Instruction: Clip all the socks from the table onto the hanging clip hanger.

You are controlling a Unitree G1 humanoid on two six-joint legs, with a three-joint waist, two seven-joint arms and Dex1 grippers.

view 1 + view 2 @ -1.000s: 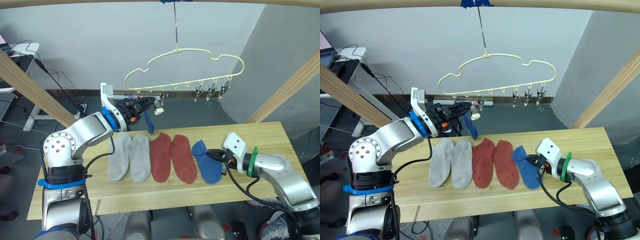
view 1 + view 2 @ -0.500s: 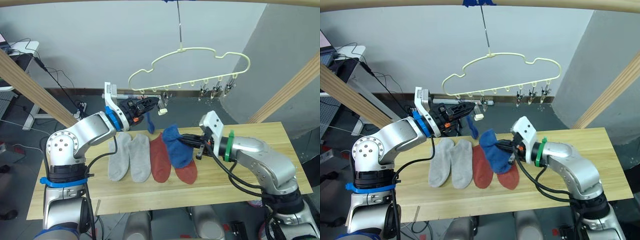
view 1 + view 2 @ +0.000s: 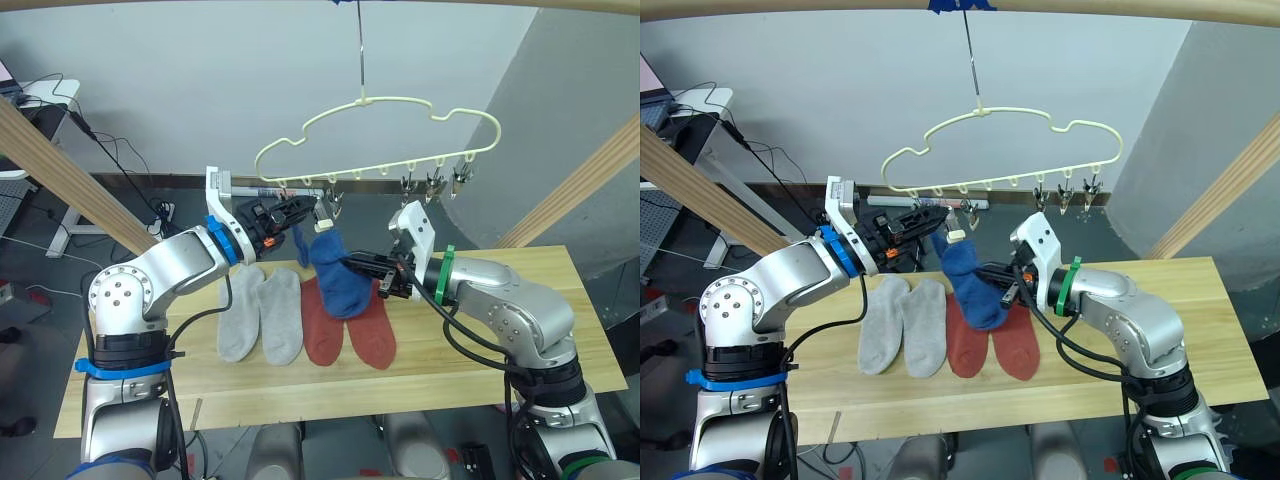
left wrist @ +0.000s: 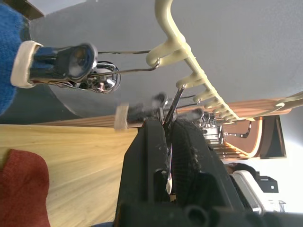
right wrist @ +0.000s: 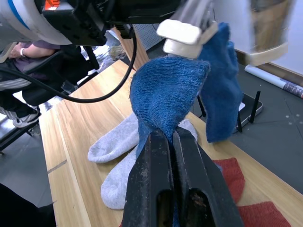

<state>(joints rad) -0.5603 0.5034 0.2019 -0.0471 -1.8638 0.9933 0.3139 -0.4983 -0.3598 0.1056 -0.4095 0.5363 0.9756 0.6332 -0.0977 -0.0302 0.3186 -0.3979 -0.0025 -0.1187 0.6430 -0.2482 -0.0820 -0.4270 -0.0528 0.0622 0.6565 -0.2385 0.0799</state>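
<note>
The pale yellow clip hanger (image 3: 380, 130) hangs from a metal hook over the table (image 3: 470, 375). One blue sock (image 3: 298, 246) dangles from a clip (image 4: 61, 64) near its left end. My left gripper (image 3: 305, 211) is shut on the neighbouring metal clip (image 4: 163, 109), whose pale pads (image 5: 187, 30) show just above the second blue sock. My right gripper (image 3: 352, 265) is shut on that blue sock (image 3: 338, 278) and holds it in the air right under the clip. Two light grey socks (image 3: 260, 315) and two rust red socks (image 3: 348, 328) lie side by side on the table.
Three free clips (image 3: 432, 182) hang at the hanger's right end. Slanted square-edged wooden beams (image 3: 60, 170) (image 3: 580, 180) flank the table on both sides. Bare planks stretch to the right of the red socks. Cables and a desk sit on the floor at the far left.
My right gripper picked the blue sock off the table's right side and carried it up and left to the clip held by my left gripper. The left arm barely moved.
</note>
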